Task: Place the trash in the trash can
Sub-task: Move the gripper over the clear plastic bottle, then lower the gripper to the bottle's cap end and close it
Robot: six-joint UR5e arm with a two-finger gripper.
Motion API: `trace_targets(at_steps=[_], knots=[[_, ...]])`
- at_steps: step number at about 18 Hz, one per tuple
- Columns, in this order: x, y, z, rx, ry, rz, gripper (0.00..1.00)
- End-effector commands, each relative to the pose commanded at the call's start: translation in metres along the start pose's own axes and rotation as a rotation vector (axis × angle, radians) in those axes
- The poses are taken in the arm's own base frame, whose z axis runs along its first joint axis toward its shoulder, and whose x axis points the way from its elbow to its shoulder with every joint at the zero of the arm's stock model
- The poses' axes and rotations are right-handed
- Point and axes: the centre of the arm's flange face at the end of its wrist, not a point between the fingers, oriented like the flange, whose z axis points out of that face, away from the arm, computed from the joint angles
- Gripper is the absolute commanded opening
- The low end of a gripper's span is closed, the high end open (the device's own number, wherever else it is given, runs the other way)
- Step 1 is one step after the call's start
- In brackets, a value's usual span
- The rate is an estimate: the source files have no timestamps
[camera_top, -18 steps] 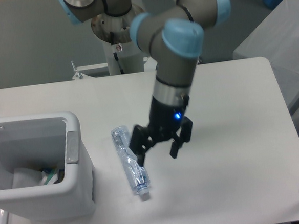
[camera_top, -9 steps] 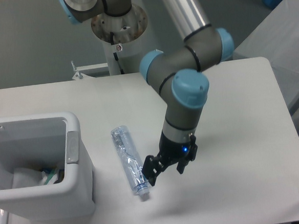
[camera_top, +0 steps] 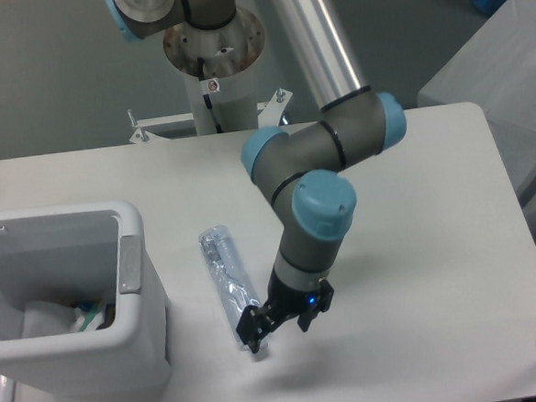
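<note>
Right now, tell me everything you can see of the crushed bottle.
The crushed bottle is clear, crinkled plastic, long and flattened, lying flat on the white table just right of the trash can. It runs diagonally, its lower end toward the camera. The gripper sits over that end, hiding the cap; actual contact is unclear.

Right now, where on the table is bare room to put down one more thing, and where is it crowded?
The table is bare on its right half, from the arm to the right edge, and along the back behind the bottle. It is crowded front-left: the trash can, the bottle beside it, and the gripper low at the bottle's cap end.
</note>
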Motion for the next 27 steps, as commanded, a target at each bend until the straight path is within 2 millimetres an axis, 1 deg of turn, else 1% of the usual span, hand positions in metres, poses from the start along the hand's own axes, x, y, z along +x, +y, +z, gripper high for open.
trace_targets(at_steps=[3,4,5,7,11,13,14,16,19,21,27], knots=[[-0.004,0.001,0.012,-0.018,-0.011,-0.004,1.0],[0.0,0.003,0.019,-0.027,-0.027,0.004,1.0],[0.004,0.005,0.022,-0.029,-0.04,0.013,1.0],[0.006,0.004,0.025,-0.031,-0.042,0.016,1.0],[0.003,0.006,0.038,-0.049,-0.055,0.014,0.99],[0.005,0.005,0.036,-0.045,-0.056,0.017,0.96],[0.009,0.006,0.039,-0.05,-0.06,0.021,0.93],[0.008,0.007,0.044,-0.055,-0.079,0.021,0.89],[0.008,0.008,0.045,-0.057,-0.083,0.019,0.77],[0.007,0.01,0.047,-0.062,-0.085,0.018,0.66],[0.006,0.012,0.047,-0.064,-0.085,0.019,0.58]])
